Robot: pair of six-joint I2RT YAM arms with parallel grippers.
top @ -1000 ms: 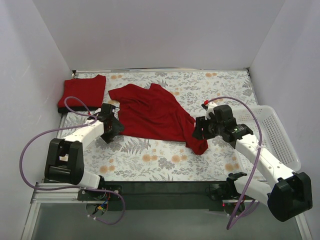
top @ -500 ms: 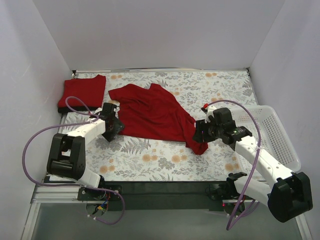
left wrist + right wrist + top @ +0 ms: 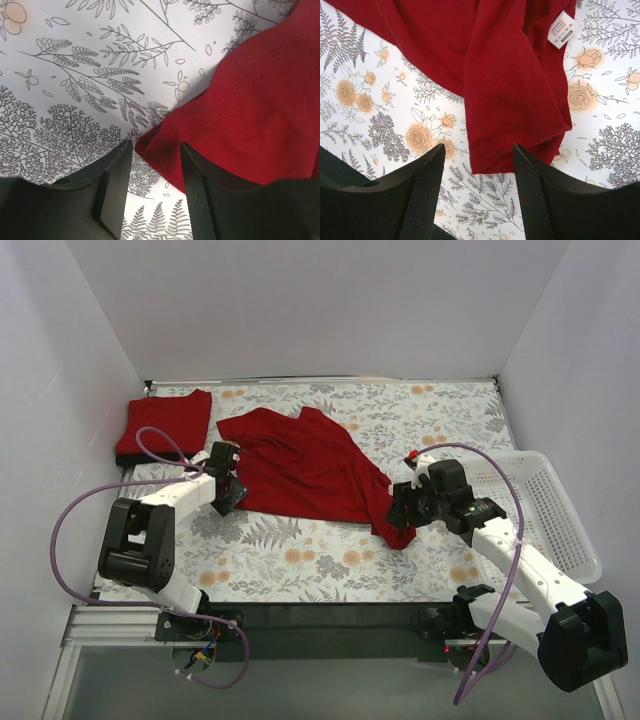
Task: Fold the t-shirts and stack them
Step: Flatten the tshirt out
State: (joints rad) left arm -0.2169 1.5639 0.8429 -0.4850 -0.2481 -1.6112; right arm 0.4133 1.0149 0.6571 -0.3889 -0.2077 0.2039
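Note:
A crumpled red t-shirt lies spread across the middle of the floral table. My left gripper is at its left lower corner. In the left wrist view that corner lies between the fingers of the left gripper, which is open with a gap on the left side. My right gripper hovers over the shirt's right lower end. There the hem sits just ahead of the right gripper, which is open and empty. A folded red t-shirt rests at the back left.
A white lattice basket stands at the table's right edge beside my right arm. A white care tag shows on the spread shirt. White walls close in the back and both sides. The dark front rail runs along the near edge.
My left gripper has slid up to the shirt's corner and its jaws have narrowed around it. My right gripper has drifted slightly down along the shirt's right end, its jaws unchanged.

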